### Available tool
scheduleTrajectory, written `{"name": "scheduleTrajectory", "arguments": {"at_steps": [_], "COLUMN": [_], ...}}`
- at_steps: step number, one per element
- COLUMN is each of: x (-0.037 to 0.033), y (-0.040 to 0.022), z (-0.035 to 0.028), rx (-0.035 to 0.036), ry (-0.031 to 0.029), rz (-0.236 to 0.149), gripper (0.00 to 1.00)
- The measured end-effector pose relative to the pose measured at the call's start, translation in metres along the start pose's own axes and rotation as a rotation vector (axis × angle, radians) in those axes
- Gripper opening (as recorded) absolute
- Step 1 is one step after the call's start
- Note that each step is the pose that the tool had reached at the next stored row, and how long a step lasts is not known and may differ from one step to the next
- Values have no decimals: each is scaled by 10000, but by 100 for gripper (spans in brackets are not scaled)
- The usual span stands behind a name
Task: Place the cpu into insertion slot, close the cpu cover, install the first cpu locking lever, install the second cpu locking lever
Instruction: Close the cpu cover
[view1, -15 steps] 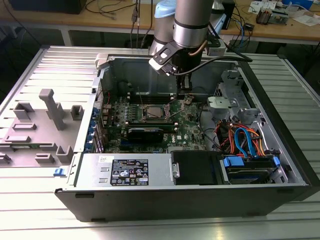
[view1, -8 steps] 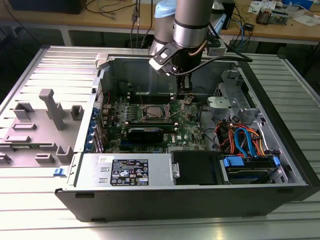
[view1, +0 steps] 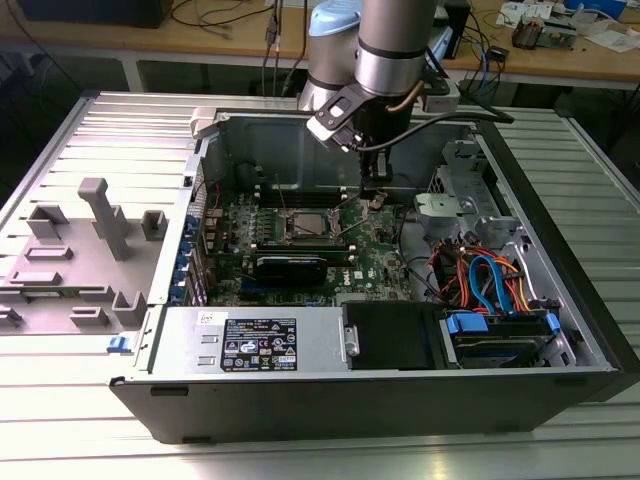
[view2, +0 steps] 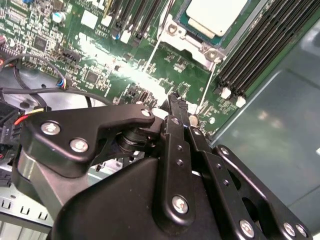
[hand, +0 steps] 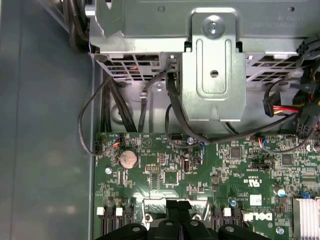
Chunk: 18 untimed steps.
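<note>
1. one step looks done and a second probably so; the lever steps are open. nearest in the exterior view, the computer case (view1: 400, 405) lies open on the ribbed table (view1: 60, 440), with a silver power supply box (view1: 250, 340) along its near wall and blue and orange cables (view1: 490, 280) at the exterior view's right.
2. further in, on the green board, the insertion slot (view1: 309, 241) holds the cpu (view2: 215, 15), which lies flat with its pale top up.
3. the cpu cover (view2: 192, 42) seems to lie down around the chip as a silver frame, so i judge it closed. whether either locking lever is hooked down i cannot tell.
4. just beyond, toward the exterior view's right of the slot, the fingers (view1: 376, 195) hang low over the board. they are pressed together, with nothing seen between them.
5. far side: the arm rises past the case's far wall, and a wooden bench (view1: 560, 60) stands behind.
6. the second wrist view gives the chip and frame up close, with the long memory slots (view2: 260, 45) beside them and the fingers (view2: 174, 112) over bare board, apart from the frame. the exterior view is too distant for that.
7. the first wrist view looks the other way: past the fingers (hand: 175, 222) to a coin cell (hand: 128, 159) and the metal drive cage (hand: 215, 65).
8. the exterior view adds the grey fixture (view1: 95, 230) lying on the table at its left.
</note>
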<state>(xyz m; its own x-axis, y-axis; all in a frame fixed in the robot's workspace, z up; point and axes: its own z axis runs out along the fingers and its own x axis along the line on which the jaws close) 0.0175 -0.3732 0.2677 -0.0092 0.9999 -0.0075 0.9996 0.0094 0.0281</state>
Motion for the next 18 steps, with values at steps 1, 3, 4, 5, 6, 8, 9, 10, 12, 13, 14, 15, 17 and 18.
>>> {"name": "scheduleTrajectory", "arguments": {"at_steps": [1, 3, 4, 5, 6, 8, 9, 10, 12, 13, 14, 15, 17, 18], "x": [0, 0, 0, 0, 0, 0, -1, 0, -1, -1, -1, -1, -1, -1], "y": [10, 11, 12, 12, 13, 13, 18, 32, 74, 100, 124, 146, 181, 196], "z": [0, 1, 1, 1, 1, 1, 2, 8, 14, 19, 22, 27, 57, 74], "rx": [0, 0, 0, 0, 0, 1, 0, -1, 1, 1, 0, 1, 2, 3], "ry": [-1, -1, 0, -1, 0, -1, -2, 2, -1, 0, 0, 0, 0, 0], "rz": [1, 2, 1, 1, 1, 1, -2, 1, 1, 0, 0, 1, 1, 0], "gripper": [11, 11, 11, 11, 11, 11, 11, 11, 11, 11, 11, 11, 11, 11]}}
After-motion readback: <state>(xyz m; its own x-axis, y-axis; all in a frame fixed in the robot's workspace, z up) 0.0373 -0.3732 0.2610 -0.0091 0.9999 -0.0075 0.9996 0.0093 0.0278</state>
